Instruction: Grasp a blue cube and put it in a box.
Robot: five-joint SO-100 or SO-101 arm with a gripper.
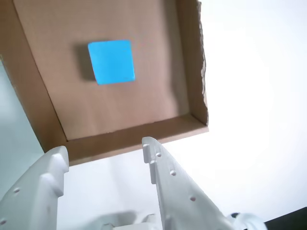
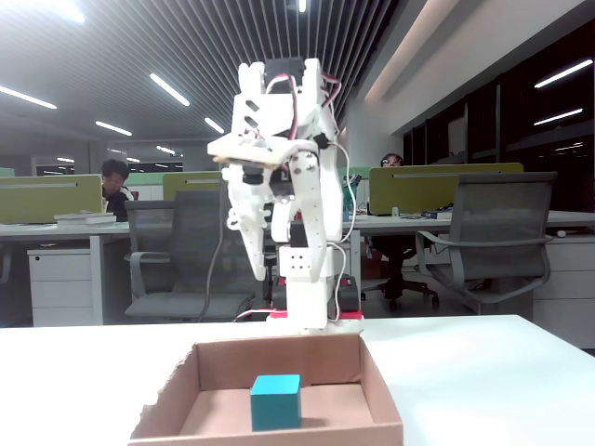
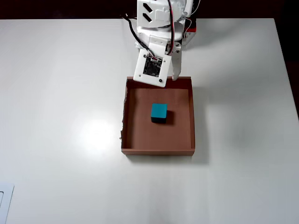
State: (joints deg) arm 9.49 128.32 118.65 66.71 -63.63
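The blue cube (image 1: 111,61) rests on the floor of the brown cardboard box (image 1: 124,139), near its middle. It also shows in the fixed view (image 2: 276,401) and the overhead view (image 3: 159,111), inside the box (image 2: 279,360) (image 3: 159,151). My white gripper (image 1: 104,146) is open and empty, its two fingers spread wide. It hangs in the air above the box's wall nearest the arm base (image 2: 265,255) (image 3: 163,77), clear of the cube. In the overhead view the wrist camera board hides most of the fingers.
The box stands on a white table (image 3: 60,93). One box wall has a torn edge (image 3: 122,128). A white flat object (image 3: 4,200) lies at the table's lower left corner in the overhead view. Office desks and chairs (image 2: 493,232) stand behind the table.
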